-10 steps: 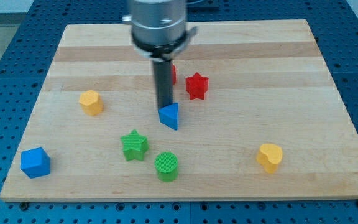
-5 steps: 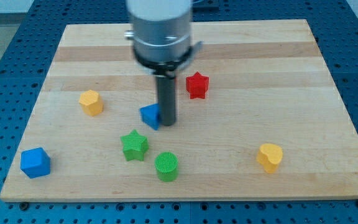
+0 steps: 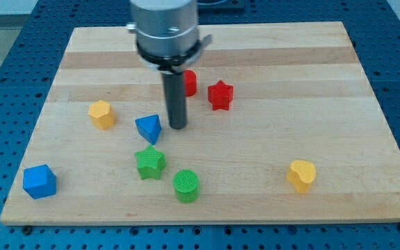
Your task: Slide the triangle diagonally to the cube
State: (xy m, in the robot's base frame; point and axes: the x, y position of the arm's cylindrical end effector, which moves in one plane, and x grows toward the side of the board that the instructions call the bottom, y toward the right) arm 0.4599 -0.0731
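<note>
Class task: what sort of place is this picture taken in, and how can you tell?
Probably a robotics lab bench: a wooden board on a blue perforated table, with my tip right of a blue triangle.

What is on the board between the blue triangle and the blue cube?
Nothing sits right on that line in the camera view: it is bare wood from the blue triangle down to the blue cube. The green star lies just below the triangle, off the path.

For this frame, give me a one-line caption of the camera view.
My tip sits just right of the blue triangle; the blue cube waits at the board's lower left.
</note>
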